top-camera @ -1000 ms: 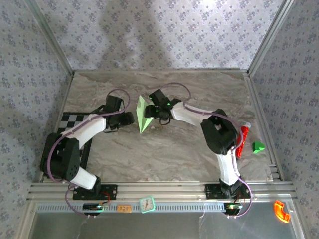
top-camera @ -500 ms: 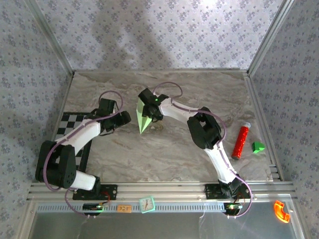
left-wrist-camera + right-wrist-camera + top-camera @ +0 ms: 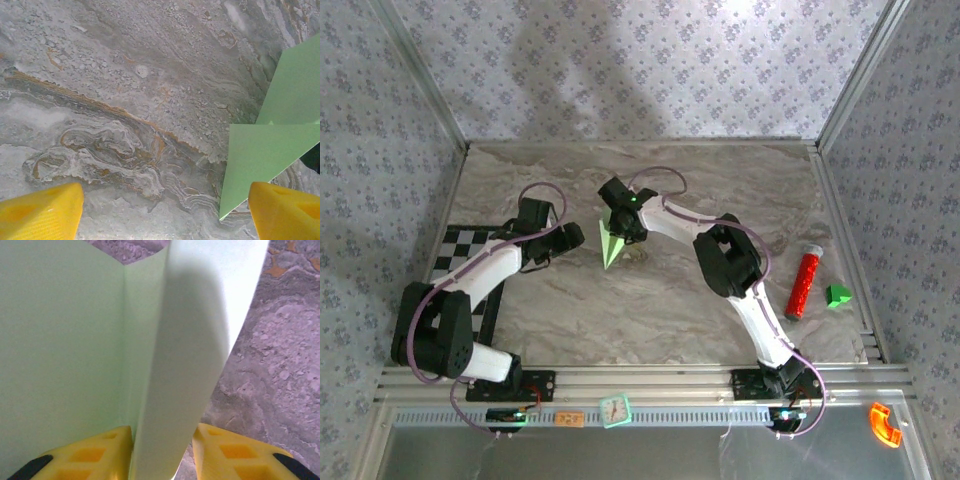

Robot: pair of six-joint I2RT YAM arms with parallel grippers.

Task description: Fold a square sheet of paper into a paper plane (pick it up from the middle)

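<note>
The pale green paper plane [image 3: 610,246] stands near the middle of the table [image 3: 720,190], its point aimed at 6 o'clock. The right gripper [image 3: 618,226], at the plane's 1 o'clock, is closing on the folded ridge with its yellow fingers [image 3: 85,455]. The left gripper [image 3: 576,236] sits at the plane's 9 o'clock, jaws spread wide, holding nothing.

Pale green paper plane [image 3: 611,246], grey marbled tabletop [image 3: 650,300] with tan veins (kinda pretty), red tube [image 3: 806,283], black-and-white checkered mat [image 3: 455,248], bright green block [image 3: 837,295].
</note>
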